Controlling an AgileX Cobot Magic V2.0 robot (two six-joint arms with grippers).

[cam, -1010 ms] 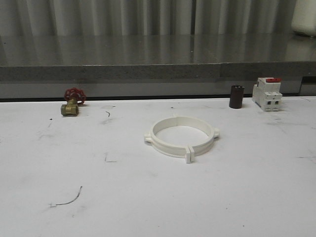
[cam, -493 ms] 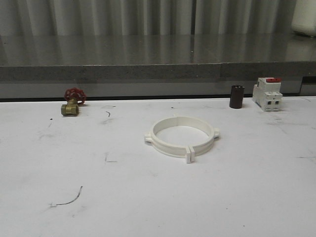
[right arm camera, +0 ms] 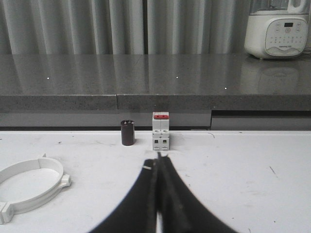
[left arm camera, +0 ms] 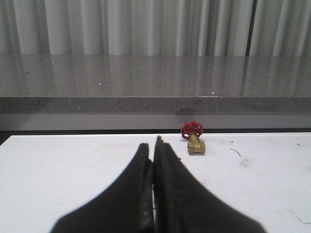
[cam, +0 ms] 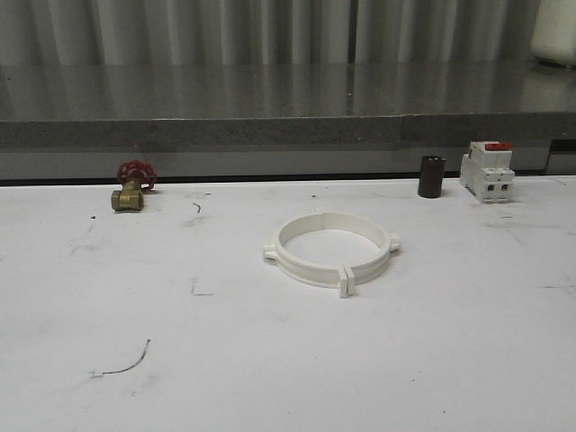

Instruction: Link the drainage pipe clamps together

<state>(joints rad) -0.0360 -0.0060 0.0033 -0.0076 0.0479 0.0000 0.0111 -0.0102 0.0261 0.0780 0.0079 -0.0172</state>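
Note:
The drainage pipe clamps (cam: pixel 330 248) lie flat in the middle of the white table as one white ring, two half-bands meeting at square tabs at the front and small tabs at the sides. Part of the same ring, the clamps (right arm camera: pixel 29 184), shows in the right wrist view. My left gripper (left arm camera: pixel 153 148) is shut with nothing between its black fingers, well above the table and pointing toward the back edge. My right gripper (right arm camera: pixel 158 160) is also shut and empty, to the right of the ring and apart from it.
A brass valve with a red handwheel (cam: pixel 131 187) sits at the back left. A dark cylinder (cam: pixel 431 176) and a white boxy switch with a red top (cam: pixel 487 170) stand at the back right. A grey ledge (cam: pixel 288 130) runs behind the table.

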